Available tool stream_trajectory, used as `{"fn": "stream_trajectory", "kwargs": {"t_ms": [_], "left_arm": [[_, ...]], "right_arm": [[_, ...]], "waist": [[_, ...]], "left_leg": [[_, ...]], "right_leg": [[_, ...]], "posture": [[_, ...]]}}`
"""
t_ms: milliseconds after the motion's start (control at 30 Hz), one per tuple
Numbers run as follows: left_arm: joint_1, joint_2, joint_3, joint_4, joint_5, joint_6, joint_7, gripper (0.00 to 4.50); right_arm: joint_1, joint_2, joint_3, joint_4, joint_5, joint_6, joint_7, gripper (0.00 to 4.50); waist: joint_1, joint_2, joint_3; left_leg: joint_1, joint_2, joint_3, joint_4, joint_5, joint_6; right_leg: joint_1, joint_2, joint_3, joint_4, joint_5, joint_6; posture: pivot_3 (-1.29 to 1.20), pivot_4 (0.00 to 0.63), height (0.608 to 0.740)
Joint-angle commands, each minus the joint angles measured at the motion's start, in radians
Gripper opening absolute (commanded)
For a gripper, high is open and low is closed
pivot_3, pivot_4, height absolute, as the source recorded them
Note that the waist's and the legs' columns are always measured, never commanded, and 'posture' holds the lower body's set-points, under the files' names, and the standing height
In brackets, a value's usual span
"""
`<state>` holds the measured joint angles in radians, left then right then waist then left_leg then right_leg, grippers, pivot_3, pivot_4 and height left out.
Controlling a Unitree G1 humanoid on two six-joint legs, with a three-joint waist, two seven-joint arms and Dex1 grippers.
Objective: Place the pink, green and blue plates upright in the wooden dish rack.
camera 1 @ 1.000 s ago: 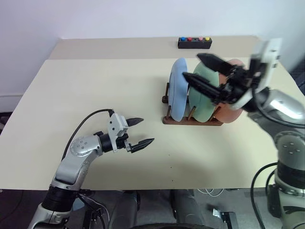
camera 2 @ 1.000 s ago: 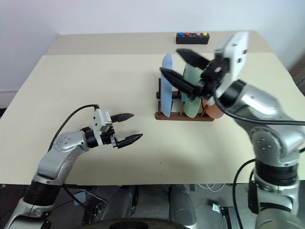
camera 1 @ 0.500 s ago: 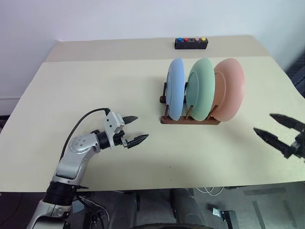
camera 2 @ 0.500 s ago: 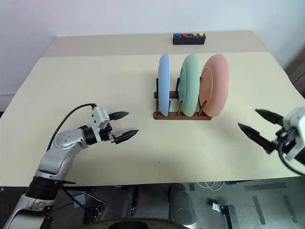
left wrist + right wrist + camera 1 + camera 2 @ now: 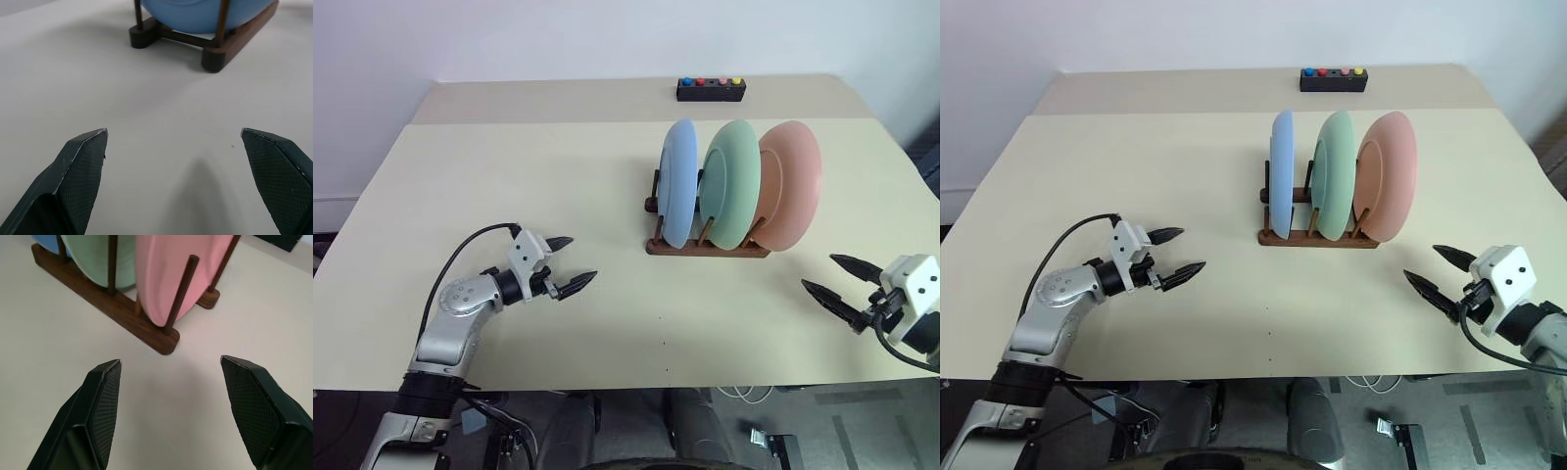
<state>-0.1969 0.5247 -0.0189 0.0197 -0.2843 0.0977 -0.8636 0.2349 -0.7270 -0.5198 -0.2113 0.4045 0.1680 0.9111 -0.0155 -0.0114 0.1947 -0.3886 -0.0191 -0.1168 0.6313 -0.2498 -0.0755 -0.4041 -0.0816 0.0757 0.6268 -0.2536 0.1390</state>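
All three plates (image 5: 741, 184) stand upright in the wooden dish rack (image 5: 707, 247), ahead of both spread, empty tools — left tool (image 5: 566, 264), right tool (image 5: 838, 283); nothing appears left.

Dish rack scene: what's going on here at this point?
All three plates stand upright in the wooden dish rack: blue plate, green plate, pink plate. Neither gripper holds anything: the left gripper and right gripper are both open, hovering over the table well apart from the rack.

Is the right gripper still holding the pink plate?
No, the right gripper is open and empty over the table, apart from the pink plate, which stands in the rack.
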Motion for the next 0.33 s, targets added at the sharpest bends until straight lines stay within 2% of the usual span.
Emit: {"fn": "stream_trajectory", "kwargs": {"t_ms": [33, 333], "left_arm": [[0.025, 0.01, 0.022, -0.041, -0.003, -0.012, 0.005, 4.5], [0.052, 0.021, 0.032, -0.059, -0.011, 0.003, 0.005, 4.5]], "right_arm": [[0.004, -0.002, -0.003, -0.002, 0.008, -0.022, 0.007, 3.28], [0.013, 0.005, 0.004, -0.015, 0.017, -0.007, -0.007, 3.28]], "waist": [[0.001, 0.0, 0.0], [0.001, 0.0, 0.0]], "left_leg": [[0.0, 0.0, 0.0, 0.0, 0.0, 0.0], [0.0, 0.0, 0.0, 0.001, 0.0, 0.0]], "right_leg": [[0.0, 0.0, 0.0, 0.0, 0.0, 0.0], [0.0, 0.0, 0.0, 0.0, 0.0, 0.0]], "posture": [[0.0, 0.15, 0.74], [0.0, 0.15, 0.74]]}}
